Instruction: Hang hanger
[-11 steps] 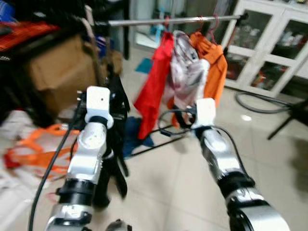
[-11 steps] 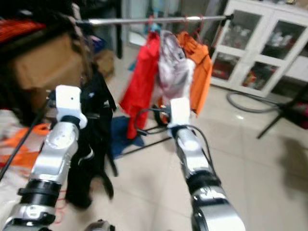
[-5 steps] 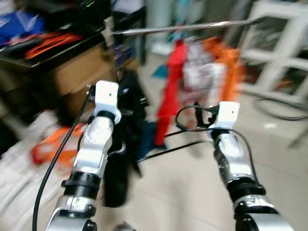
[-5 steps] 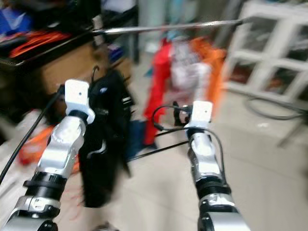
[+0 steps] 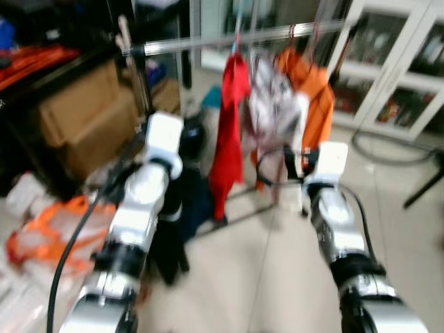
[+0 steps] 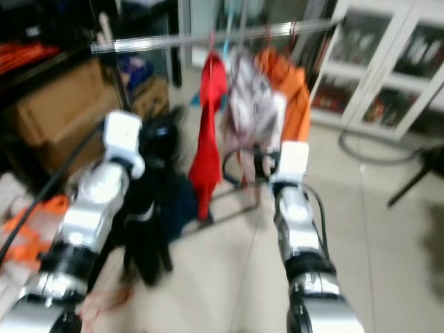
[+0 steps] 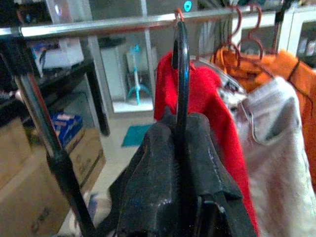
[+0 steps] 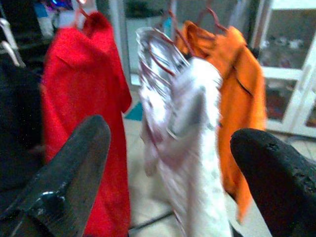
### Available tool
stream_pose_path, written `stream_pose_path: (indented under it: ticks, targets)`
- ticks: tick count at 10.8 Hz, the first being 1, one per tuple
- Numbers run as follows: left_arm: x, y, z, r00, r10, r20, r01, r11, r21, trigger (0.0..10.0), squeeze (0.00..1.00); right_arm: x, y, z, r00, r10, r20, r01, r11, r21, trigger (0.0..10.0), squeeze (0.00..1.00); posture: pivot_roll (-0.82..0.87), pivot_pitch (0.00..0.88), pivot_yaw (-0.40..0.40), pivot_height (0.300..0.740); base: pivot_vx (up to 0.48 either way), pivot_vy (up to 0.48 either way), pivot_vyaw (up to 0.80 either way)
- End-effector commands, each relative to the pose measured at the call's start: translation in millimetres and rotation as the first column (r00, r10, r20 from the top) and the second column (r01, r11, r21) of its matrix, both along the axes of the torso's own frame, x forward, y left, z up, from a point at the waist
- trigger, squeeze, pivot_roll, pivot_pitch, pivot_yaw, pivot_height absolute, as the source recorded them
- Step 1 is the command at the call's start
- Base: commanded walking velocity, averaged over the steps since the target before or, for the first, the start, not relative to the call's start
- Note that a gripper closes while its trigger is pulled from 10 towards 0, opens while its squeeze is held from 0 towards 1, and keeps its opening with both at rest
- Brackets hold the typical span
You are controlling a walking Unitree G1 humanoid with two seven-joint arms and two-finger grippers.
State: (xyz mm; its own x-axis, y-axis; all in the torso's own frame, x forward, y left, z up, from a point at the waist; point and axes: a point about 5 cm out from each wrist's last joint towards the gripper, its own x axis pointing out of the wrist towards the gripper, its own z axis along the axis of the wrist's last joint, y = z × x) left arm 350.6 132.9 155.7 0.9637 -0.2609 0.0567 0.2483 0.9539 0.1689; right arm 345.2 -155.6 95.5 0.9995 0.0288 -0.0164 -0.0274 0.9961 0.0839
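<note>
My left gripper point(image 7: 180, 197) clamped on one black hanger point(image 7: 180, 64), its hook just under the rail point(image 7: 113, 23); three garments hanging there, red point(image 8: 84, 98), white point(image 8: 192, 148), orange point(image 8: 242, 98); right gripper point(image 8: 173, 163) spread apart

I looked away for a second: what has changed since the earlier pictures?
The robot has come closer to the silver clothes rail. The left gripper has raised the black hanger with its black garment toward it. The right gripper stays open. The red, white and orange garments hang as before.
</note>
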Motion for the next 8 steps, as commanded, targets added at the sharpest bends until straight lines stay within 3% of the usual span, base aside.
stream_pose_path:
  ticks: [1,5,8]
  targets:
    - [3.1,4.9,12,0.999,0.001,0.048,-0.001,1.000,-0.004,10.0,0.00,1.9,8.4,4,1.000,0.018,0.019,-0.018,1.000,0.003,10.0,0.00,0.04,0.000,-0.014,0.740,0.465,0.000,0.00]
    - [13.2,4.3,31,0.995,0.045,0.088,-0.040,0.998,-0.054,10.0,0.00,0.0,0.2,4,1.000,-0.008,0.027,0.008,1.000,-0.009,10.0,0.00,0.02,0.000,-0.004,0.740,0.463,0.000,0.00]
    - [26.6,24.8,44,0.984,0.154,0.093,-0.146,0.986,-0.080,10.0,0.00,-2.5,-2.6,3,0.999,-0.010,0.030,0.011,1.000,-0.015,10.0,0.00,0.00,0.000,0.006,0.740,0.460,0.000,0.00]
